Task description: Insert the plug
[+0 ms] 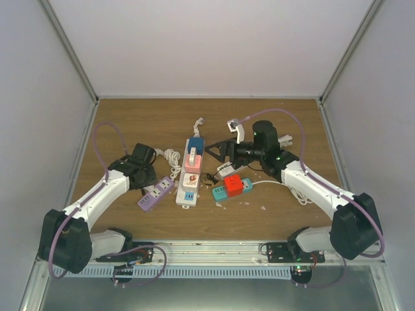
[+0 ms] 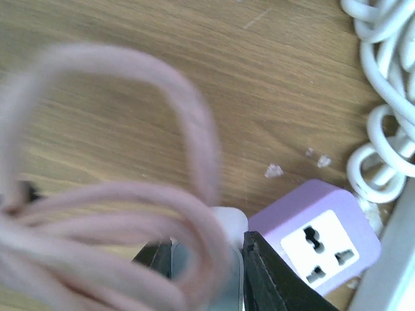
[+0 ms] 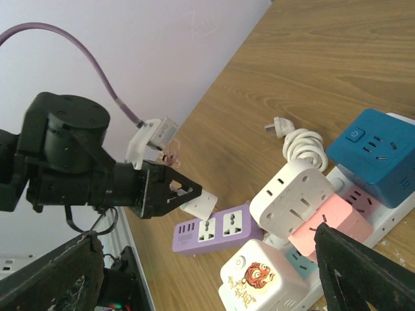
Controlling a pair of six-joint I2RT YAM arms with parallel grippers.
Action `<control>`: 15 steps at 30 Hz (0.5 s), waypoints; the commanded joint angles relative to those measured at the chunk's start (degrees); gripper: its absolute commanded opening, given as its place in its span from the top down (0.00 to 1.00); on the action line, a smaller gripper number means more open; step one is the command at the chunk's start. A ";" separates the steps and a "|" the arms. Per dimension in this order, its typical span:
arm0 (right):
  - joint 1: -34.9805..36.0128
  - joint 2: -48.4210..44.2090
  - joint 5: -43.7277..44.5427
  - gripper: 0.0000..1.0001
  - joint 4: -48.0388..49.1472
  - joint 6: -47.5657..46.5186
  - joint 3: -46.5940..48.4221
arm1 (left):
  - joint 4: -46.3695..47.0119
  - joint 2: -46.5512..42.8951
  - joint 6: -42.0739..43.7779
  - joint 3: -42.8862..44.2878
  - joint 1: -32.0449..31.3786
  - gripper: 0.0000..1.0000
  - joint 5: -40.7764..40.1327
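Observation:
My left gripper (image 3: 185,194) is shut on a white plug (image 3: 202,205), whose pale pink cord (image 2: 117,214) loops blurred across the left wrist view. The plug (image 2: 228,223) sits between the dark fingers (image 2: 272,278), just beside the end of a purple power strip (image 2: 321,243). Seen from the right wrist, the plug hangs just above and behind the strip's (image 3: 214,231) left socket. From above, the left gripper (image 1: 150,181) is at the strip's (image 1: 156,193) far-left side. My right gripper (image 1: 217,150) hovers open over the white strip, holding nothing.
A long white power strip (image 1: 188,194) carries a blue cube adapter (image 1: 195,146), a pink one (image 1: 193,162) and a white tiger-print one (image 3: 262,285). A teal strip with a red cube (image 1: 233,186) lies to the right. Coiled white cord (image 1: 172,155) lies behind the purple strip.

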 commanded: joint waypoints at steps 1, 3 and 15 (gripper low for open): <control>-0.54 -0.78 0.63 0.11 0.79 -0.03 -0.54 | -4.49 -2.95 -5.35 -1.47 -3.19 1.00 8.38; -0.57 -0.76 0.75 0.11 0.79 0.09 -0.54 | -4.62 -3.95 -6.67 -2.19 -4.15 1.00 8.84; -0.55 -2.36 1.58 0.11 1.02 0.81 -1.77 | -7.77 -3.82 -10.83 2.00 -4.62 1.00 -8.79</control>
